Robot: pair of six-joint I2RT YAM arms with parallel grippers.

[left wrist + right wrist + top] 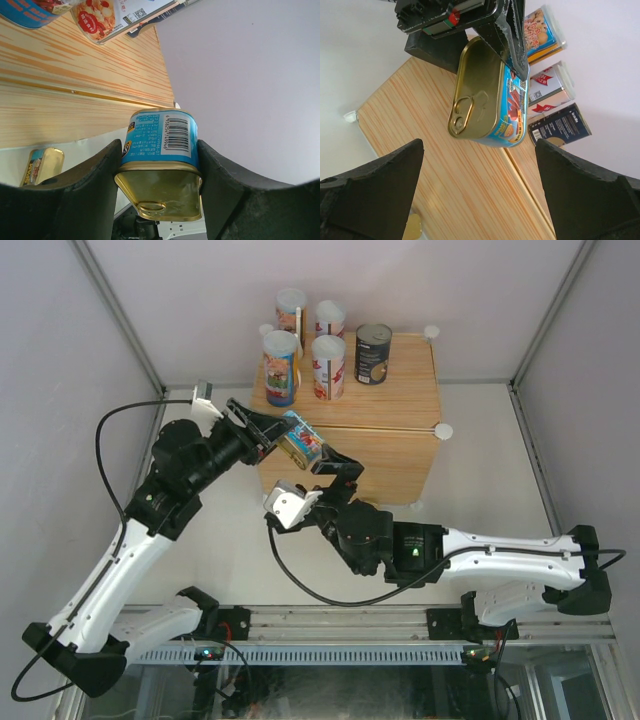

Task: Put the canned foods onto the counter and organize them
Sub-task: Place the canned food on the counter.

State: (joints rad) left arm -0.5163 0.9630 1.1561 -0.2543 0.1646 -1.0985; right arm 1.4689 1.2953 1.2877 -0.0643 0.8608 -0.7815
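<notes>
A flat gold tin point(304, 443) with a blue label hangs in the air in front of the counter point(390, 400), a light wood box. My left gripper point(288, 434) is shut on the tin's two long sides point(159, 145). My right gripper point(328, 462) stands open just below the tin point(487, 95), both fingers clear of it. On the counter top stand four tall white-lidded cans point(281, 365) and a dark can point(373, 340). A second gold tin point(42, 165) lies on the white table at the counter's foot.
The counter's front right part point(400, 390) carries nothing. White round connectors point(443, 431) mark its corners. Grey walls close in the table on the left, right and back. The two arms come close together in front of the counter.
</notes>
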